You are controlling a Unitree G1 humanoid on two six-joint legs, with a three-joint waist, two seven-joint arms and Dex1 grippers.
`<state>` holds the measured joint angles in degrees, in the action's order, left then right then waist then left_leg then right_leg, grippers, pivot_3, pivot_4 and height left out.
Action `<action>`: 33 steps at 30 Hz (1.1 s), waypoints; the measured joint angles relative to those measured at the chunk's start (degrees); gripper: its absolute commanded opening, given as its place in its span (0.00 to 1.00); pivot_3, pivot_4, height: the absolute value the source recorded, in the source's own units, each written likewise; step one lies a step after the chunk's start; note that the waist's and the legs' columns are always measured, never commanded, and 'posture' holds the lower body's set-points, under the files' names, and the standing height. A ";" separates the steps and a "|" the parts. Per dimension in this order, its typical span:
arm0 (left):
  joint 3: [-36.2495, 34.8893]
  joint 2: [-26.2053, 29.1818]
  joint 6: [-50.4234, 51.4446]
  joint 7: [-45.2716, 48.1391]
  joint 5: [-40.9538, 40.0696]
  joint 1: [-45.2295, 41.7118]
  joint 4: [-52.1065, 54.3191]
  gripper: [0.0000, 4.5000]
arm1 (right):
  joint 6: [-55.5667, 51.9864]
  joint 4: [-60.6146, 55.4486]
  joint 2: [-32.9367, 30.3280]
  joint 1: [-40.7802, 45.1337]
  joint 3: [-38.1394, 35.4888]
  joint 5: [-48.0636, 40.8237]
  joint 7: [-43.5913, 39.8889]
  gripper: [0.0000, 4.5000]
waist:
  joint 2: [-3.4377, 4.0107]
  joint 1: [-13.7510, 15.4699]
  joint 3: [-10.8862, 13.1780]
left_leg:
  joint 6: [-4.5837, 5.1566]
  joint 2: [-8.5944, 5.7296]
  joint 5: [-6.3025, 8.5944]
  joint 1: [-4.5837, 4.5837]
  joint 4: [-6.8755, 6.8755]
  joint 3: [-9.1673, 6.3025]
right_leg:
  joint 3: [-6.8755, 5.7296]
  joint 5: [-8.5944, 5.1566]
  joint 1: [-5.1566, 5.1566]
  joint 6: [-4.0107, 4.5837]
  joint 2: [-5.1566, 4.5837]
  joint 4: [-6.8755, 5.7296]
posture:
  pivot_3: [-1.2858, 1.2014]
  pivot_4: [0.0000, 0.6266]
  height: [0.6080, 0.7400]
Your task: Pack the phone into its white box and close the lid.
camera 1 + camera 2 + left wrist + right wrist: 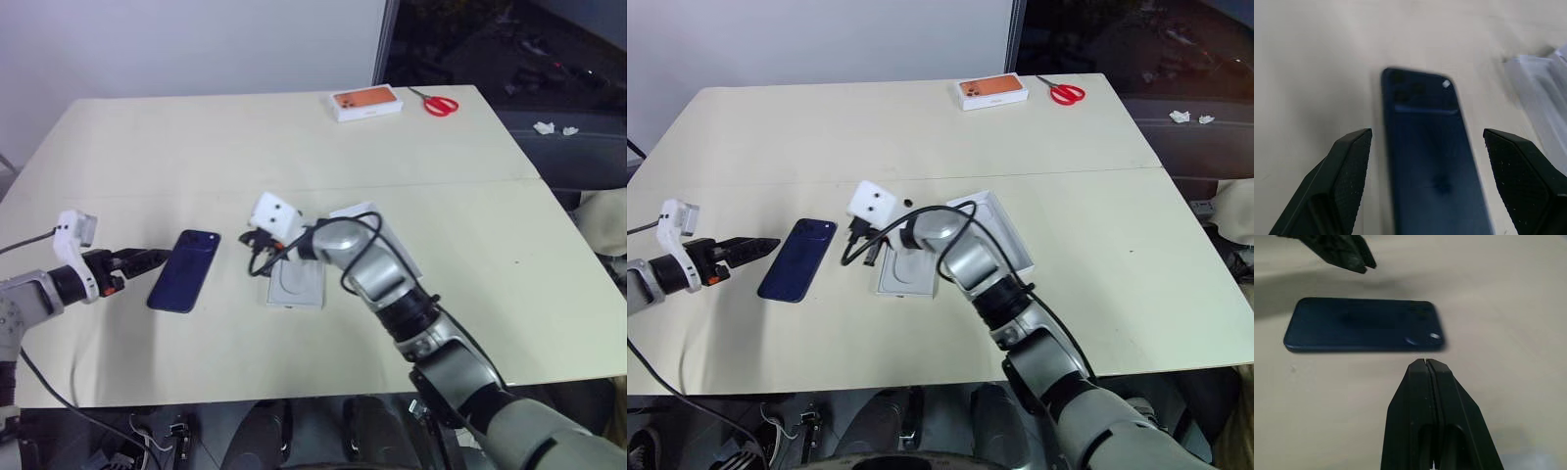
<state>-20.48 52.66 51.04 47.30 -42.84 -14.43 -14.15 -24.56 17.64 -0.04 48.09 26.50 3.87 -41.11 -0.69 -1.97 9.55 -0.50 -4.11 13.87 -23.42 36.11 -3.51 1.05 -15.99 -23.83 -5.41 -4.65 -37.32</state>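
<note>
Left eye view — phone [184, 270] between wide left gripper [157, 258], closed right gripper [252, 240]; scissors [440, 104] far.

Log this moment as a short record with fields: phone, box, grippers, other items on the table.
phone: the phone lies flat on the table, back up, not yet packed
white box: the white box sits open, partly behind the right arm
box's other half: the white box's other half, a shallow tray, lies beside it, nearer the phone
left gripper: the left gripper has its jaws open, both raised at the phone's left long side, not gripping it
right gripper: the right gripper has its jaws shut, empty, close beside the phone
far edge: orange-picture box, red scissors
</note>
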 measured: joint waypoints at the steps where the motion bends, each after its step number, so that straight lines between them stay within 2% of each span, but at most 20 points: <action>1: 0.37 0.20 0.00 0.61 0.39 -0.41 -1.18 0.86 | 0.44 0.77 0.62 0.38 0.47 0.43 0.34 0.01 | -0.02 -0.02 -0.01 | -0.01 0.00 0.00 0.00 0.01 0.00 | 0.00 0.00 -0.01 0.00 0.00 0.01 | 0.52 0.24 1.00; 5: 4.48 1.44 -0.47 6.86 4.36 -4.66 -11.26 0.86 | 3.71 8.27 4.51 4.57 3.11 4.53 3.98 0.01 | -0.09 -0.49 -0.05 | -0.14 -0.02 -0.08 0.00 -0.02 0.01 | 0.00 0.00 -0.10 0.00 0.01 -0.07 | 0.52 0.24 1.00; 10: 9.44 2.65 1.15 15.48 7.91 -10.25 -20.00 0.86 | 5.82 16.56 6.87 4.77 5.65 7.26 4.71 0.01 | -0.12 -0.56 -0.07 | -0.14 -0.05 -0.08 -0.01 -0.02 0.07 | 0.02 0.00 -0.14 0.00 0.02 -0.15 | 0.52 0.24 1.00; 16: 13.04 1.09 1.40 22.15 11.54 -15.14 -25.86 0.86 | 6.02 18.17 7.16 4.77 7.40 9.15 2.31 0.01 | -0.06 -0.37 -0.14 | -0.10 -0.09 -0.07 0.01 0.03 0.05 | 0.01 0.00 -0.12 0.00 0.03 -0.25 | 0.52 0.24 1.00; 26: 15.20 -2.55 -0.24 27.27 17.42 -19.28 -30.91 0.86 | 3.06 20.41 7.77 6.77 7.58 11.10 0.10 0.01 | 0.45 0.13 -0.54 | 0.10 -0.21 0.04 0.25 0.06 0.03 | 0.01 0.00 0.19 0.00 -0.01 -0.27 | 0.52 0.24 1.00; 33: 15.18 -5.65 1.20 27.12 18.64 -19.43 -28.29 0.86 | 2.56 21.88 8.05 7.11 6.95 11.20 0.06 0.01 | 0.63 1.12 -0.70 | 0.40 -0.28 0.22 0.86 0.00 0.03 | 0.02 -0.01 0.79 0.00 -0.06 -0.21 | 0.52 0.24 1.00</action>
<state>-5.30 47.01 52.24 74.42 -24.21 -33.86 -42.45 -22.00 39.53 8.01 55.20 33.45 15.07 -41.05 -0.06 -0.85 8.85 -0.10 -4.38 14.09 -22.56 36.11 -3.48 1.07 -16.00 -23.04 -5.41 -4.71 -37.53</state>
